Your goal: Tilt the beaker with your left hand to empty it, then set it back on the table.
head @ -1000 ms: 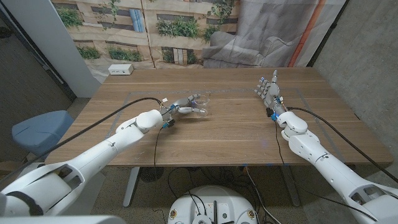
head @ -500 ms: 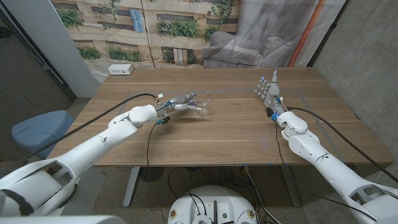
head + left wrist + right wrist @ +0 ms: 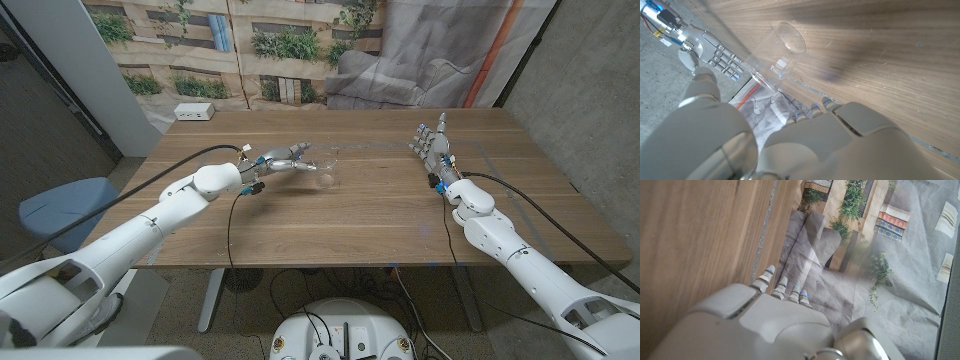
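Beaker (image 3: pixel 323 166) in left hand (image 3: pixel 281 160), mid-table (image 3: pixel 380 205)

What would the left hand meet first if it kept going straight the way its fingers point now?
The clear beaker: it stands right beyond the left hand's fingertips on the wooden table. Whether they already touch the glass is unclear; depth is hard to read here.

A clear glass beaker (image 3: pixel 776 55) shows tilted over the wooden table (image 3: pixel 880 65), just beyond the left hand (image 3: pixel 805 145). The right hand (image 3: pixel 707 47) shows farther off, fingers extended.
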